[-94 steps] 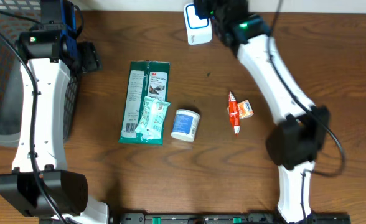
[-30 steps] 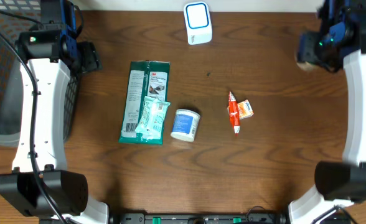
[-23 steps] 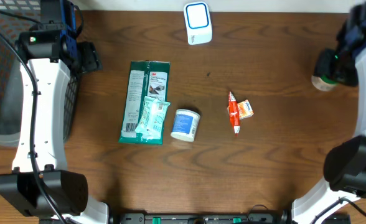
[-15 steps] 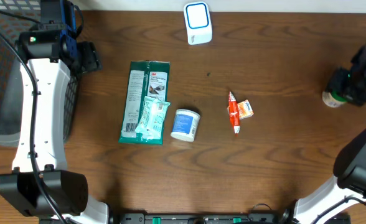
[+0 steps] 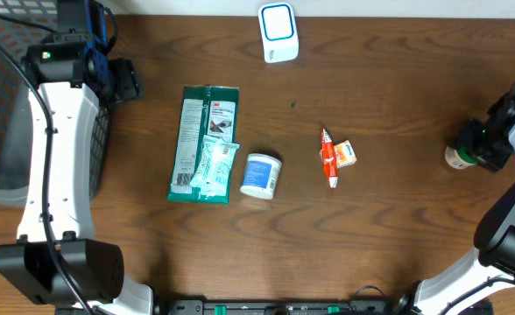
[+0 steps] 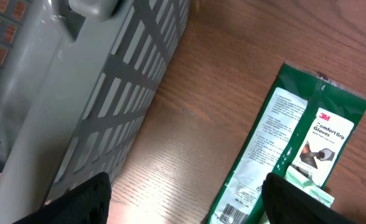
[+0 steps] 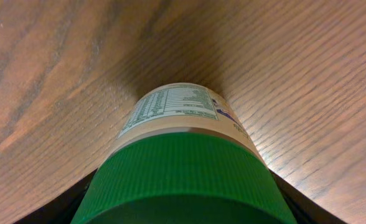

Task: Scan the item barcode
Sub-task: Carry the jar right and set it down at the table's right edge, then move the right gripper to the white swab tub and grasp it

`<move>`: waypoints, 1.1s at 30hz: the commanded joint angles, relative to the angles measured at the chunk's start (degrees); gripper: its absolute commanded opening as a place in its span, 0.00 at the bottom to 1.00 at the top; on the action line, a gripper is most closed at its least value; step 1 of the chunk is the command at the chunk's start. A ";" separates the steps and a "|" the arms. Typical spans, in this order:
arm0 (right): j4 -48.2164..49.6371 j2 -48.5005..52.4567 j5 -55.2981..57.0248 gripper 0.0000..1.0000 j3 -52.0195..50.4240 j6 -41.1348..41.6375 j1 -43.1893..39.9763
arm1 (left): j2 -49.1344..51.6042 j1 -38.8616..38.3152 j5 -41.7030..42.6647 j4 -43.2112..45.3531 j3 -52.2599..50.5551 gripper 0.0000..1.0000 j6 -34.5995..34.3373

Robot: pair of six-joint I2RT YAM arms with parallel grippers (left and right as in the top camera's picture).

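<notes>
Looking down from overhead, the bottle [image 5: 455,158] shows only as a small pale shape at the right edge of the table [image 5: 398,227]. It is half tucked under the right arm and well apart from the scanner [image 5: 278,33] at the top middle. That view also takes in a green packet [image 5: 203,131], a white tub [image 5: 261,175] and an orange sachet [image 5: 335,156] across the middle.

The right wrist view shows none of those. It shows the bottle close up, standing on the wood, with its green ribbed cap [image 7: 183,180] nearest the lens and a printed label [image 7: 170,109] below it. The right claw [image 7: 183,204] straddles the cap with a dark finger at each side. I cannot tell whether the fingers press on it or stand just clear.

The left wrist view alone shows the left claw [image 6: 189,208] spread wide with nothing between its tips. It hangs over bare wood between the grey basket [image 6: 77,118] and the green packet's barcode end, far from the bottle.
</notes>
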 commanded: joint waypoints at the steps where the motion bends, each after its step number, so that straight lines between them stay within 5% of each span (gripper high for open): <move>1: -0.28 -0.20 -0.20 0.99 0.00 0.52 -0.33 | 0.66 0.57 -1.55 -0.04 -0.35 0.78 0.96; 9: -4.17 -0.20 -0.17 0.99 3.52 0.50 -0.35 | 0.66 0.57 -1.55 -0.04 -0.35 0.78 0.96; 21: -28.72 -0.20 -7.50 0.99 29.73 -1.70 0.70 | 0.66 0.57 -1.55 -0.04 -0.35 0.78 0.96; 27: -34.45 -0.20 -24.39 0.99 31.89 -7.85 6.34 | 0.66 0.57 -1.55 -0.04 -0.35 0.78 0.96; 33: -34.36 -0.20 -25.46 0.99 30.42 -8.07 17.59 | 0.66 0.57 -1.55 -0.04 -0.35 0.78 0.96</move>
